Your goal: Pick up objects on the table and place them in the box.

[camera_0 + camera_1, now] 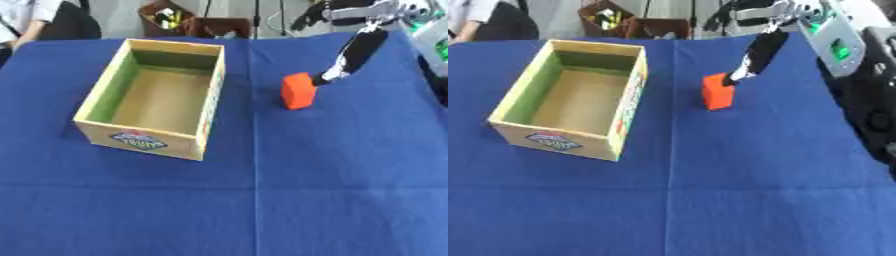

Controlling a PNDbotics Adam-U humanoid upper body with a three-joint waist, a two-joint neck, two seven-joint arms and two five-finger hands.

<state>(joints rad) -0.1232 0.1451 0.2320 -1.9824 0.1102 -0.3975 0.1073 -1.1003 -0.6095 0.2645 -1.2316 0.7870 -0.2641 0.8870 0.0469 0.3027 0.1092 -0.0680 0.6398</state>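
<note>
An orange block [297, 91] stands upright on the blue tablecloth [332, 190], to the right of the box. The open cardboard box [210, 102] sits left of centre and nothing shows inside it; a colourful label is on its near wall. My right hand [360, 49] comes down from the upper right with its fingers stretched out straight. Their tips are still above the block and do not curl round it. My left hand shows in neither view.
A brown container [169, 19] with small items stands beyond the table's far edge. A grey device with a green screen [837, 46] and dark robot parts [877, 115] fill the right side. Bare blue cloth spreads across the front.
</note>
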